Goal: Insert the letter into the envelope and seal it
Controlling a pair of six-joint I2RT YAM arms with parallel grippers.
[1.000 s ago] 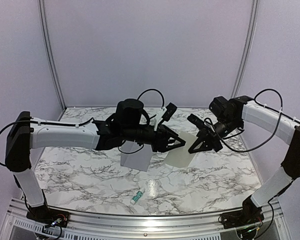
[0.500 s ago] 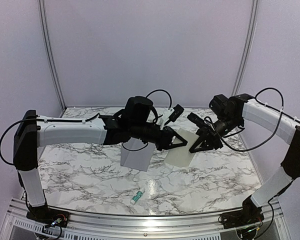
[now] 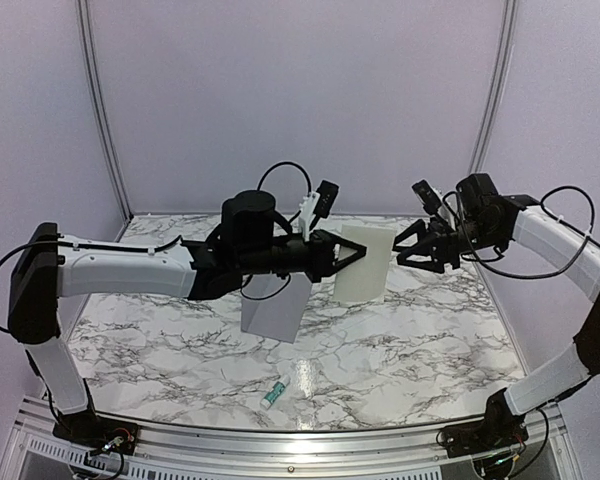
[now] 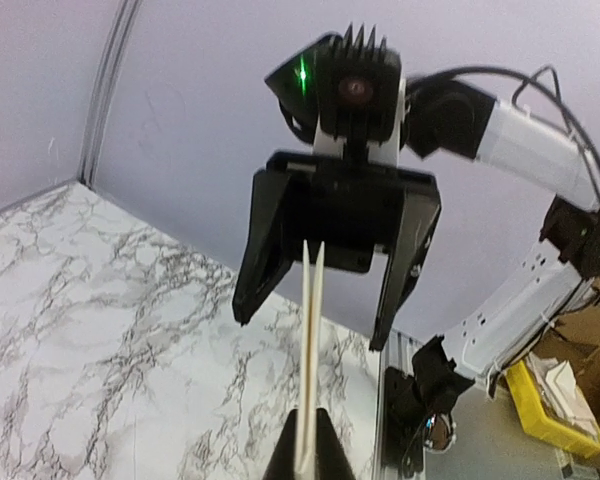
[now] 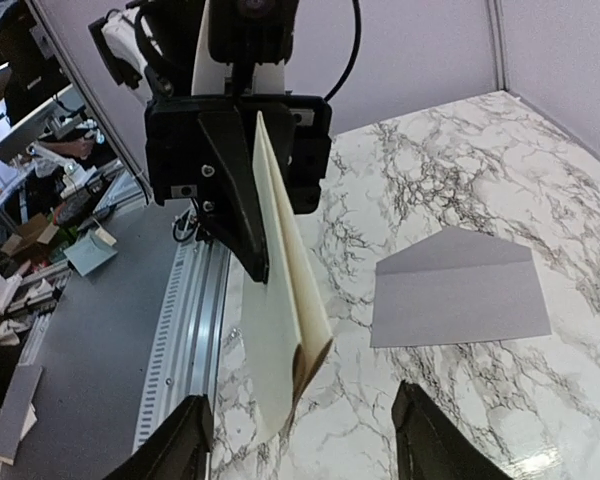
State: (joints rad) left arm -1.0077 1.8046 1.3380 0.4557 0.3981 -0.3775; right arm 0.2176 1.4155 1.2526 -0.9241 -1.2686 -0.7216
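Observation:
My left gripper point(image 3: 352, 256) is shut on the letter point(image 3: 366, 264), a folded off-white sheet held upright above the table. In the left wrist view the letter point(image 4: 311, 330) stands edge-on, two layers rising from my shut fingers point(image 4: 325, 458). My right gripper point(image 3: 404, 250) is open just right of the letter, apart from it. From the right wrist, the letter point(image 5: 280, 330) hangs from the left gripper point(image 5: 242, 190), in front of my open right gripper point(image 5: 300, 400). The grey envelope point(image 3: 274, 310) lies flat on the table with its flap open, seen too as the envelope point(image 5: 460, 295).
A small green-and-white tube point(image 3: 274, 393) lies near the front edge of the marble table point(image 3: 160, 350). Purple walls close the back and sides. The opposing right gripper point(image 4: 325, 300) faces the left wrist camera with its fingers spread.
The left gripper has shut on the letter and lifted it upright. The right gripper has opened, let the letter go and drawn back up and to the right.

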